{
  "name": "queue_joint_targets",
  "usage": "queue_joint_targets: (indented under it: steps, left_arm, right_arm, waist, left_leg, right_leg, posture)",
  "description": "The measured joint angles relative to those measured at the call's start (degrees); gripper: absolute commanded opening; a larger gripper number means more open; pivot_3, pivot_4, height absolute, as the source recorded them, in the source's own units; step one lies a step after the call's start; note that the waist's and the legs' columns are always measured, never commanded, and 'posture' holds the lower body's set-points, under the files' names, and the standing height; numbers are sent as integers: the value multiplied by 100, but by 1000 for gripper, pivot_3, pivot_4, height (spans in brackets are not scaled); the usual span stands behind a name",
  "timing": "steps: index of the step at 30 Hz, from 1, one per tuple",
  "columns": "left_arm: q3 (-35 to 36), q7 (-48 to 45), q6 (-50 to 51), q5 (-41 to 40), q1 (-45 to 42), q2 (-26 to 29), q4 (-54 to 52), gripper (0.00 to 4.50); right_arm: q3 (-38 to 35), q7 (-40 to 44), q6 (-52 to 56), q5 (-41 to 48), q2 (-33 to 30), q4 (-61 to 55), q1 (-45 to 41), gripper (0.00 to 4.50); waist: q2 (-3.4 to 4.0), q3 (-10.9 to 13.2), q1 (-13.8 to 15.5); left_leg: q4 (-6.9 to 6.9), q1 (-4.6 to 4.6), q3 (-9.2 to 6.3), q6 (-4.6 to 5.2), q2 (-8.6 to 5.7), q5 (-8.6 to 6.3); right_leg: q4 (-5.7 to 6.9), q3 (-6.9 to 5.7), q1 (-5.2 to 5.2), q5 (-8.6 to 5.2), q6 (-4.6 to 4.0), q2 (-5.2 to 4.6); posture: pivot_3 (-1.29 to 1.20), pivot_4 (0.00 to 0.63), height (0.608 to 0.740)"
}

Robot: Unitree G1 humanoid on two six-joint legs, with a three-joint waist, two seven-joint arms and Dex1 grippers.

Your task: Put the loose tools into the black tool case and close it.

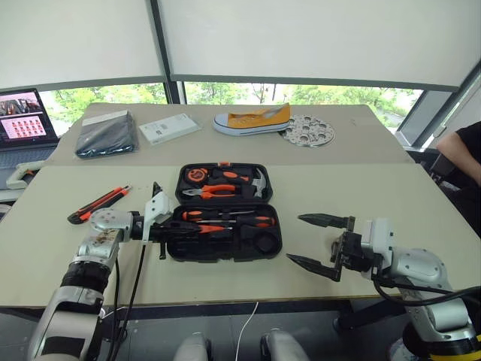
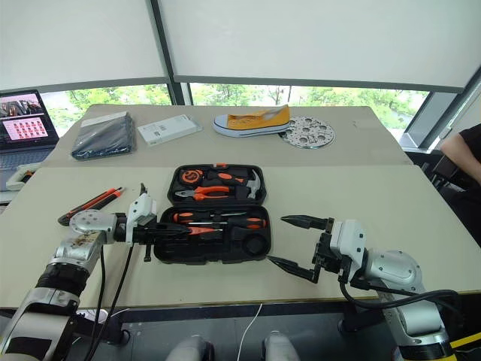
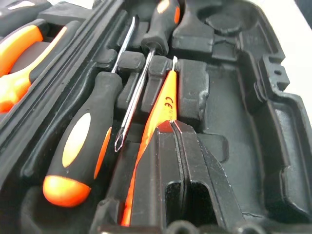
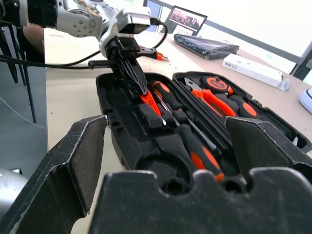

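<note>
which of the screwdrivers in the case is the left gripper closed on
The slim all-orange tester screwdriver: the left gripper is shut on its handle. The two black-and-orange-handled screwdrivers lie beside it, untouched.

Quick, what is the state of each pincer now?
Left pincer: closed on the slim orange tester screwdriver, inside the black tool case.
Right pincer: open, holding nothing.

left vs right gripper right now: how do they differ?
The left gripper is shut with its fingers together, pressing on the slim orange tester screwdriver inside the black tool case; the right gripper is wide open and empty. The left gripper reaches into the case's near half; the right gripper hangs above the table beside the case, apart from it. Both have two black fingers and point toward the case.
</note>
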Motion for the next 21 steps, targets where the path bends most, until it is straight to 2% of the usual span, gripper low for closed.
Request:
queue_joint_targets:
  steps: [7, 15, 18, 21]
  left_arm:
    - [37, 446, 45, 106, -31, -38, 25, 43]
    - [62, 475, 136, 103, 5, -36, -76, 43]
    - [403, 584, 185, -188, 341, -75, -289, 743]
    - [966, 745, 269, -663, 970, -71, -830, 1789]
  right_arm:
    - [7, 3, 158, 6, 0, -68, -88, 4500]
    - [20, 5, 284, 4, 3, -75, -168, 4500]
    - [27, -20, 279, -5, 57, -77, -198, 4500]
    - [-1, -99, 230, 12, 208, -84, -243, 4500]
  waist:
    - [0, 0, 9]
    - [0, 0, 8]
    - [0, 0, -22]
    - [-1, 2, -58]
  left_leg:
    - [0, -7, 0, 0, -3, 0]
    - [0, -3, 0, 0, -3, 0]
    - [0, -11, 0, 0, 2, -1]
    - [-2, -23, -1, -1, 9, -1]
  right_leg:
    - [-4, 0, 0, -2, 4, -2]
    - [-4, 1, 2, -3, 4, -3]
    - [-5, 2, -10, -3, 3, -1]
    - [-4, 1, -23, -5, -2, 1]
  posture:
    - [0, 150, 740]
    - [0, 150, 740]
    - [0, 150, 740]
    - [0, 150, 740]
